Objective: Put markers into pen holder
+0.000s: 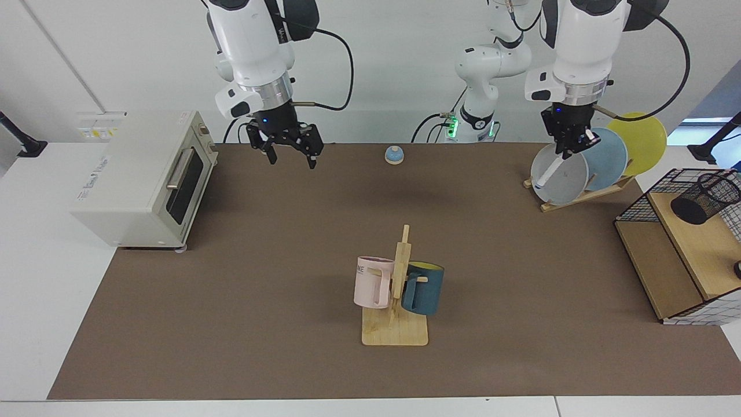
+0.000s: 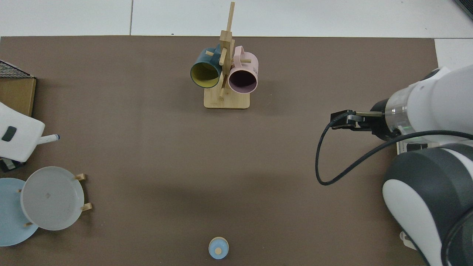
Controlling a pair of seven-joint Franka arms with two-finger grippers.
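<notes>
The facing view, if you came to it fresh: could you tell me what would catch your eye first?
Probably the left gripper, high near the far edge and shut on the slim white marker with a blue tip, which hangs slantwise before the grey round plate in its wooden rack. Next, the right gripper hovers open-jawed beside the cream toaster oven. The black wire-mesh pen holder waits on the wooden shelf.
</notes>
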